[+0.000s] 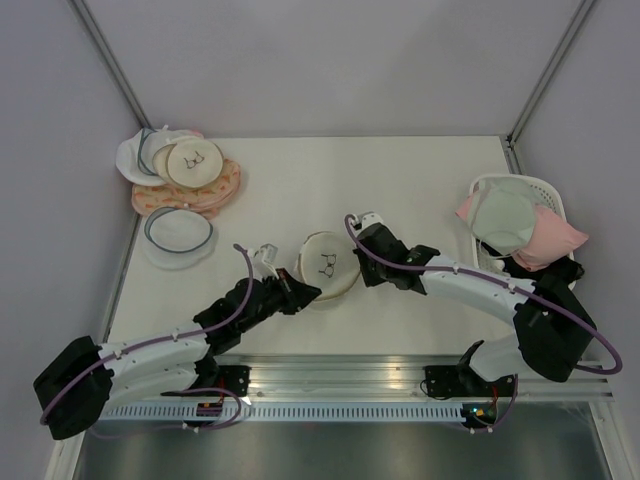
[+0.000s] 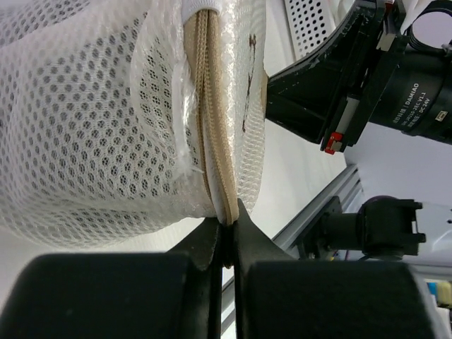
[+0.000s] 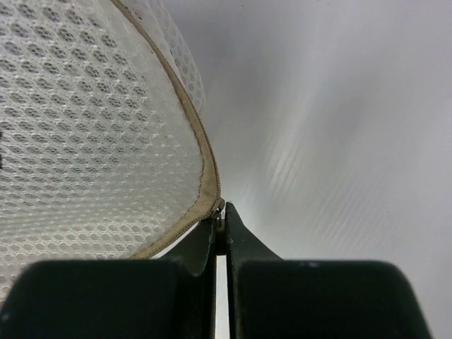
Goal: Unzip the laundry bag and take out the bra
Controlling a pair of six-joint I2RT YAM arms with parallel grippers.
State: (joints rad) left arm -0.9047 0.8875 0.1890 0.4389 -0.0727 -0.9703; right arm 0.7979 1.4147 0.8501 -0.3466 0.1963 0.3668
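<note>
The laundry bag (image 1: 328,263), a round cream mesh pouch with a tan zipper rim and a black bra outline, lies near the table's front centre. My left gripper (image 1: 307,292) meets it from the near left. In the left wrist view this gripper (image 2: 227,220) is shut on the tan zipper rim (image 2: 214,120), and the mesh (image 2: 85,120) bulges to the left. My right gripper (image 1: 358,268) is at the bag's right edge. The right wrist view shows it (image 3: 220,220) shut on the tan zipper rim (image 3: 206,185). The bra is hidden.
A pile of pink, white and cream pouches (image 1: 186,172) lies at the back left, with a flat white disc with a grey-blue rim (image 1: 180,232) in front of it. A white basket (image 1: 540,188) holding pale green and pink garments stands at the right edge.
</note>
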